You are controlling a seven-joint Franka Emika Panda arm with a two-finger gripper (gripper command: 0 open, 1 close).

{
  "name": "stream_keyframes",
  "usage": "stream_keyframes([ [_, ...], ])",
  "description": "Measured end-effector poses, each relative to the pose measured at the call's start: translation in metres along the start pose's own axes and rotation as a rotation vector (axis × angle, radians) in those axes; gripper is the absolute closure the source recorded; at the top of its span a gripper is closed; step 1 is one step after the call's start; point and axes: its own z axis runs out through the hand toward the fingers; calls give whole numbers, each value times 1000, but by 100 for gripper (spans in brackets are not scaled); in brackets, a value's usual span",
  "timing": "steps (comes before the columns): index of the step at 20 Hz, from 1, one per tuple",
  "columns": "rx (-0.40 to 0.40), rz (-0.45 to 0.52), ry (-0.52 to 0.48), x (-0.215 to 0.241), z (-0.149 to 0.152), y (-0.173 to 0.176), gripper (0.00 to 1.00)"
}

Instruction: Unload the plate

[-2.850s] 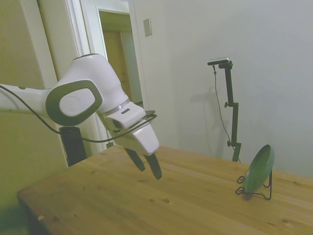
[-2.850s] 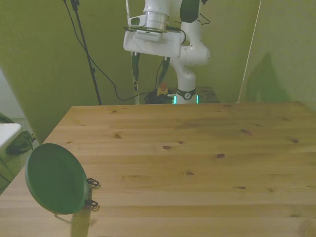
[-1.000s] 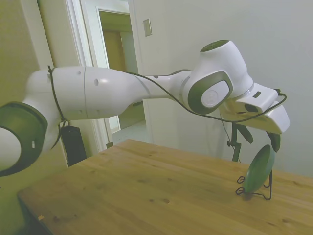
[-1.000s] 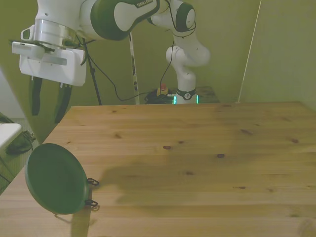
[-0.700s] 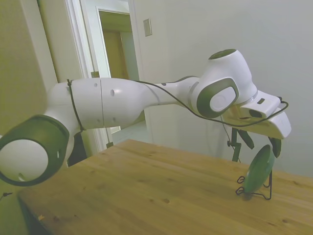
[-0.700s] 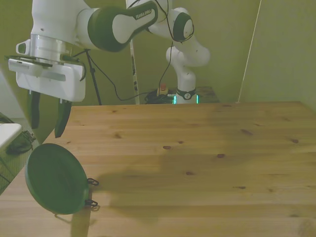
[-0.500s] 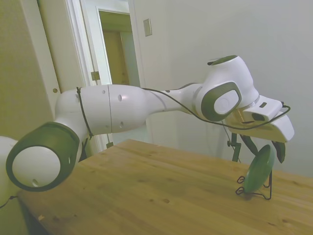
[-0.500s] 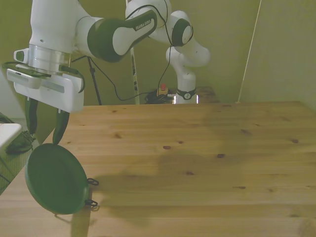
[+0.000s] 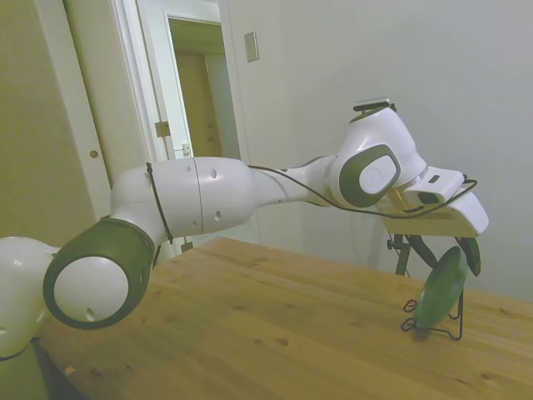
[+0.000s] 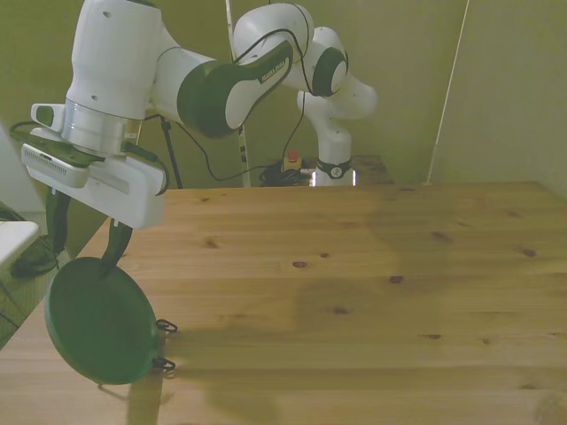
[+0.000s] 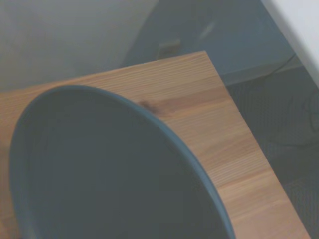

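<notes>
In the side view, the plate (image 9: 440,287) stands on its edge, tilted back, in a thin black wire stand (image 9: 433,322) at the lower right of the frame, on the wooden table (image 9: 250,333). The white arm (image 9: 208,196) reaches across from the left, and the gripper (image 9: 450,252) hangs over the top rim of the plate. Its two dark fingers (image 9: 472,254) are spread apart, one on each side of the rim, and it is hard to tell if they touch the plate. A doorway (image 9: 200,108) shows in the upper left of the frame. In the front view, the plate (image 10: 99,320) sits in the lower left of the frame, near the table (image 10: 372,292) corner, with its round green front facing the camera. Small black loops of the wire stand (image 10: 166,345) poke out just beside it. The gripper (image 10: 84,239) is right above the plate, with one finger (image 10: 115,248) coming down to the top rim and the other finger (image 10: 57,228) farther toward the front view's left, so the fingers are apart. In the wrist view, the plate (image 11: 99,169) fills most of the frame, dark and a bit blurry, and the table (image 11: 219,149) corner shows behind it.
</notes>
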Motion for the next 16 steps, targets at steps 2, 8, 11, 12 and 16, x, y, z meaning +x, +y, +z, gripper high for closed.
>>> stream_keyframes([
  [2, -8, -12, 19, -1, 0, -2, 100],
  [8, -28, -22, 57, 3, 10, 2, 100],
  [11, -32, -22, 57, 2, 14, 3, 100],
  [12, -31, -22, 58, 2, 15, 3, 100],
  [16, -28, -25, 62, 0, 20, 2, 100],
])
